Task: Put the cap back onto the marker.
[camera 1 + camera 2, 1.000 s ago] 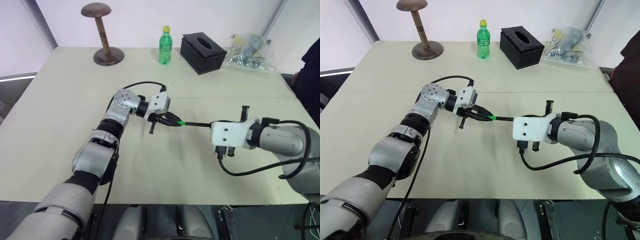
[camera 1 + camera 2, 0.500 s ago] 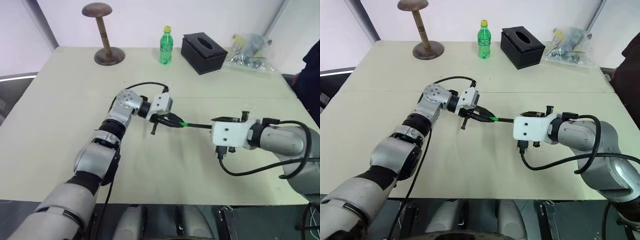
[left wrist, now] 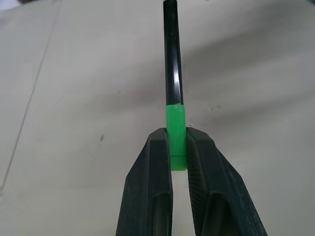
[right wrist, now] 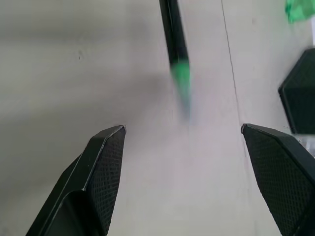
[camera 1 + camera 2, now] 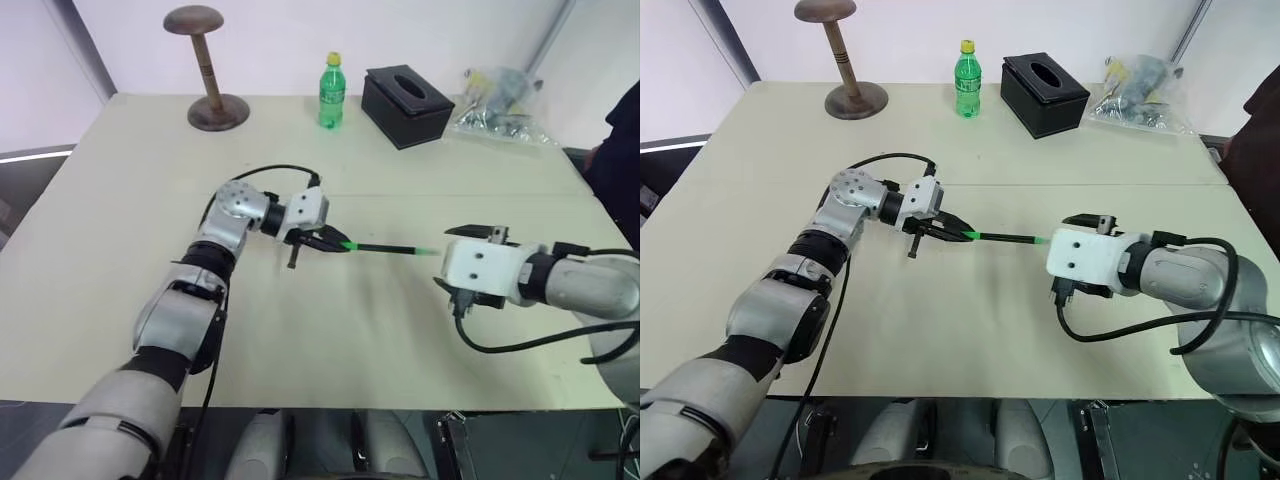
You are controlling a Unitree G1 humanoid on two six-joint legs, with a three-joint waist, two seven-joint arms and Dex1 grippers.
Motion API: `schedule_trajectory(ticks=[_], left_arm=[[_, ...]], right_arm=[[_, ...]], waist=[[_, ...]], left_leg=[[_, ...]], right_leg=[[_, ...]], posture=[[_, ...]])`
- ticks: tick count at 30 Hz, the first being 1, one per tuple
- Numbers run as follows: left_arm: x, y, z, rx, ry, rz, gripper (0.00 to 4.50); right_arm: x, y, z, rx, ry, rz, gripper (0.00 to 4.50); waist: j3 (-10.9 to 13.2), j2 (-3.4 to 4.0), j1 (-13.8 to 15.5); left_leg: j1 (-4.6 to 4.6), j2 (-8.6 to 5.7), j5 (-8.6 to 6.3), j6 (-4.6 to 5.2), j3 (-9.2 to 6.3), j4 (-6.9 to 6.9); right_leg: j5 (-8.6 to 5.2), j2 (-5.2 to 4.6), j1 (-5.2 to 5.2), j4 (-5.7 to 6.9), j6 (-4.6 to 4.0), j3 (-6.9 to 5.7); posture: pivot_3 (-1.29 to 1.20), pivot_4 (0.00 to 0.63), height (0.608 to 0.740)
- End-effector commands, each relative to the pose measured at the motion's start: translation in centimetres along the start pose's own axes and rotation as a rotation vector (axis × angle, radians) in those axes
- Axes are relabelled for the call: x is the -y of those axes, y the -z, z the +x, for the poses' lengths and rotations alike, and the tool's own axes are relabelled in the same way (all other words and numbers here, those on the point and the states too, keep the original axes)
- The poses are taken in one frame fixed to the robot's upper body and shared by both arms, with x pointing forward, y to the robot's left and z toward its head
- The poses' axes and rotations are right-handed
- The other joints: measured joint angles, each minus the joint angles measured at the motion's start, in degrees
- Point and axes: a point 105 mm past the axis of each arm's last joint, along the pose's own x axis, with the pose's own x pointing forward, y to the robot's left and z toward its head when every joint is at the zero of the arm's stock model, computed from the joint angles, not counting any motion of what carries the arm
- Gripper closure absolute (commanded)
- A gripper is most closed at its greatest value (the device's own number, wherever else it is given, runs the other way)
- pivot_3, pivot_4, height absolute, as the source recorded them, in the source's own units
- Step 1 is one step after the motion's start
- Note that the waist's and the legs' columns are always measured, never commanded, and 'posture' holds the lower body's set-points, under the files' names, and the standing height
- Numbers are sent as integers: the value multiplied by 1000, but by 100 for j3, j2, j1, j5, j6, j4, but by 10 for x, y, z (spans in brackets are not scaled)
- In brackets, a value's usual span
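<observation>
Cap [image 3: 175, 129] looked already pushed onto one end of the marker [image 5: 385, 248], going by the left wrist view; the left end effector [image 5: 338, 243] was clenched on that bright green cap, holding the whole thing roughly level over the desk [image 5: 130, 200], well in front of the black tissue box [image 5: 406, 105]; the right end effector [image 4: 183, 128] was released, jaws wide, its tips just short of the marker's pale green free end and further from the box. My guess: capping step basically done, next is checking the seat and setting it down gently. Marker was slim, glossy black plastic; cap smooth and stubby; finger pads ribbed; desk matte beige.
</observation>
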Motion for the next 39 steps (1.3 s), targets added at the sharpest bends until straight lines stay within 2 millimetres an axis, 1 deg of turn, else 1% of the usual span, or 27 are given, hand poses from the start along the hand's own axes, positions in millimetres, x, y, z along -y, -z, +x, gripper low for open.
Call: schedule_trajectory(ticks=[1, 5, 8, 11, 13, 15, 17, 19, 23, 26, 30, 32, 36, 37, 38, 39], left_arm=[[-10, 0, -18, -22, -133, 34, 4500], [1, 12, -38, -52, -254, -28, 4500], [23, 15, -48, -65, -309, -86, 4500], [37, 15, -56, -85, -395, -148, 4500], [41, 15, -64, -91, -532, -227, 4500], [48, 13, -69, -87, -624, -295, 4500], [52, 16, -76, -100, -723, -366, 4500], [59, 22, -81, -125, -782, -449, 4500], [76, 32, -85, -182, -785, -554, 4500], [85, 37, -89, -228, -799, -592, 4500], [103, 46, -94, -272, -771, -656, 4500], [106, 49, -98, -294, -774, -667, 4500], [110, 50, -98, -309, -762, -672, 4500], [109, 49, -95, -303, -757, -677, 3530], [109, 49, -93, -299, -755, -680, 3240], [108, 47, -92, -292, -751, -678, 2804]], right_arm=[[13, 3, -11, -13, 89, 3, 678], [9, 10, -11, -27, 99, 25, 678], [5, 9, -9, -17, 96, 36, 678], [2, 8, -6, -5, 91, 41, 678], [0, 7, -2, 6, 82, 38, 678], [-2, 6, 2, 17, 73, 34, 678], [-2, 4, 6, 30, 68, 32, 678], [-2, 2, 8, 40, 65, 26, 678], [0, 1, 11, 46, 61, 16, 678], [0, 1, 12, 51, 55, 11, 678], [0, -1, 14, 59, 48, 6, 678], [0, -1, 14, 62, 48, 6, 678], [0, -1, 16, 67, 49, 8, 678], [0, -2, 17, 69, 49, 6, 623], [-1, -2, 17, 70, 49, 5, 623], [-1, -2, 18, 72, 49, 6, 623]], waist=[[0, 0, -4], [-1, 2, -20], [-2, 3, -8], [-2, 3, 26], [-2, 3, 14], [-2, 2, 7], [-2, 3, 5], [-2, 3, 6], [-2, 3, 6], [-2, 3, 9], [-2, 4, 7], [-2, 4, 8], [-2, 4, 8], [-2, 4, 8], [-2, 4, 8], [-2, 4, 9]], left_leg=[[0, 1, 0, 0, 0, 0], [3, 7, 0, 0, 1, -3], [3, 9, 0, -1, 1, -2], [3, 7, 0, -1, 0, -2], [4, 7, 0, -1, -1, -1], [5, 6, 0, -1, -1, -1], [8, 7, 0, -1, -1, -2], [8, 7, 0, -1, -1, -2], [10, 7, 0, -2, -1, -2], [10, 8, 0, -2, -1, -3], [10, 7, 0, -3, -1, -4], [10, 7, 0, -3, -1, -4], [10, 6, 0, -3, -1, -4], [10, 6, 0, -3, -1, -5], [10, 6, 0, -3, -1, -5], [10, 6, 0, -3, -1, -5]], right_leg=[[0, 0, 0, 0, 0, 0], [0, 1, -2, 2, 0, 7], [0, -3, -2, 4, 0, 8], [0, -7, 1, 4, 0, 6], [0, -8, 3, 4, 0, 6], [0, -10, 5, 4, 0, 6], [0, -8, 5, 4, 0, 6], [0, -8, 5, 5, 0, 6], [0, -7, 5, 5, 0, 6], [0, -8, 5, 5, -1, 6], [-1, -10, 5, 4, -2, 7], [-1, -11, 5, 4, -2, 6], [-1, -14, 6, 3, -3, 6], [-1, -14, 5, 3, -3, 6], [-1, -14, 6, 2, -3, 6], [-1, -15, 5, 2, -3, 6]], posture=[[0, 150, 740], [0, 150, 740], [0, 150, 740], [0, 150, 740], [0, 150, 740], [0, 150, 740], [0, 150, 740], [0, 150, 740], [0, 150, 740], [0, 150, 740], [0, 150, 740], [0, 150, 740], [0, 150, 740], [0, 150, 740], [0, 150, 740], [0, 150, 740]])
